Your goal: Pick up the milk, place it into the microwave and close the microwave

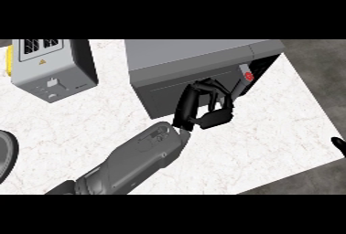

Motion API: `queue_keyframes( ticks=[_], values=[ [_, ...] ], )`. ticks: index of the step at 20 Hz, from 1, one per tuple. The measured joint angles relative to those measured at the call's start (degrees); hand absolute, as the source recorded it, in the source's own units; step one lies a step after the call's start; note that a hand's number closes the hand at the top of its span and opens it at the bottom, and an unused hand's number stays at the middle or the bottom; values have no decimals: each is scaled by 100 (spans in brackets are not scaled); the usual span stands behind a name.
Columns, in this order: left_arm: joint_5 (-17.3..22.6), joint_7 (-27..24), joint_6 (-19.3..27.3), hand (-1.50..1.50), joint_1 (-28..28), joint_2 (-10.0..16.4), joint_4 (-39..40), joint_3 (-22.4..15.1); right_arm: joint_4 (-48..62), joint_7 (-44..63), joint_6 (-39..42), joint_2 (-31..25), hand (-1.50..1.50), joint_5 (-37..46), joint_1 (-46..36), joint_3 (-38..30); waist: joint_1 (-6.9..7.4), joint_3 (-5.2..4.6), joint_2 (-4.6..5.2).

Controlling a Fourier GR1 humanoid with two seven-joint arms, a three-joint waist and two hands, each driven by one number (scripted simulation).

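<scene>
Nearest to you: left forearm (128, 164), grey, entering from the lower left edge and slanting up towards the middle of the view.
- left hand (202, 107): black, set against the right part of the microwave's dark front panel. It is released: fingers slackly bent, with nothing between them that you can make out.
- microwave (192, 57): grey box at the counter's far side, with a pale top and a darker front. A dark opening shows at its right end.
- milk (246, 75): pale shape with a round red cap, sitting in that dark opening just beyond the left hand. You cannot tell whether the two touch.
- right hand (338, 144): only a black sliver at your view's right edge, well apart from the microwave. You cannot tell its state.
- counter (256, 151): white marbled top.
- grey appliance (54, 73): upper left, beside the microwave and not touching it. It has two grilled slots and a yellow warning label.
- dark round rim (5, 155): cut off by the left edge, too little showing to name.
</scene>
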Motion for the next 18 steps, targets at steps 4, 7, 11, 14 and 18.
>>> queue_keyframes(
  ticks=[4, 7, 11, 14, 18],
  values=[
    [90, -167, 58, 150, -1, 0, 22, -25, -78, 32, 65, -46, -150, -111, -2, 38, -24, 0, 10],
    [156, -289, 101, 150, -1, 1, 32, -39, -130, 75, 99, -102, -150, -173, -13, 58, -45, -2, 21],
    [242, -414, 125, 150, -14, 0, 57, -68, -189, 113, 106, -153, -150, -253, -27, 49, -55, -2, 29],
    [299, -523, 166, 150, -13, 0, 66, -79, -232, 151, 119, -202, -150, -298, -29, 48, -75, -3, 38],
    [374, -634, 200, 150, -28, 0, 88, -111, -264, 182, 112, -250, -150, -375, -46, 22, -83, 0, 47]
  ],
)
